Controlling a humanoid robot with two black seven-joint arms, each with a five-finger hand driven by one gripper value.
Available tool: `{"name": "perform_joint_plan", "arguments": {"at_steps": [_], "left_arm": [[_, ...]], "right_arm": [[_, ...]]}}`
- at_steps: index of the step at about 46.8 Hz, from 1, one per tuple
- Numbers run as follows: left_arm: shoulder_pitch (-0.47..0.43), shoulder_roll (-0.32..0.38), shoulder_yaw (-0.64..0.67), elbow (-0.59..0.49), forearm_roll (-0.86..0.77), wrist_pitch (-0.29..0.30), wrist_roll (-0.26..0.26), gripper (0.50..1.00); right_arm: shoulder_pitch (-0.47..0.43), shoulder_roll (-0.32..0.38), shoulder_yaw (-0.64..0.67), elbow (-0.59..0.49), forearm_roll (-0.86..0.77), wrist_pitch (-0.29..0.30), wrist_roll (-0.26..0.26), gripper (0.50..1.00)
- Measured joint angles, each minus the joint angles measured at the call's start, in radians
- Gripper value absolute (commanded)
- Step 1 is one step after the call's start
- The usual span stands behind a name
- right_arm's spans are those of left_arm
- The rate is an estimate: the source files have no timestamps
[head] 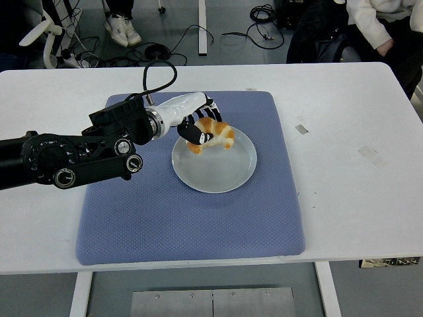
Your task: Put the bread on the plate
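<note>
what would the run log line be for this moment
left hand: shut on bread | bread: over plate, far-left part | plate: on blue mat | right arm: not in view

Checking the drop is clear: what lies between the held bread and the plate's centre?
Nothing. In the head view the left hand holds the croissant over the plate's far-left part; the plate's surface is bare.

Single head view, high on the robot's side, looking forward and down over the white table (344, 198)
</note>
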Motion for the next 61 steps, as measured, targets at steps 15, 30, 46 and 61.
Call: {"name": "perform_joint_plan", "arguments": {"at_steps": [15,30,46,61], "left_arm": [[0.013,-0.009,0.020,-0.002,0.000,0.000,0.000,0.575],[0.024,-0.015,0.044,0.000,0.016,0.001,0.000,0.598],[0.026,-0.015,0.043,0.000,0.015,0.003,0.003,0.890],[0.026,-0.011,0.009,-0.001,-0.016,0.010,0.000,0.883]], "right_arm": [[0.000,0.000,0.000,0.000,0.000,0.000,0.000,1.000],[0.000,0.000,0.000,0.000,0.000,0.000,-0.001,1.000],[0.000,0.000,0.000,0.000,0.000,0.000,0.000,1.000],[0.000,0.000,0.000,0.000,0.000,0.000,0.000,1.000]]}}
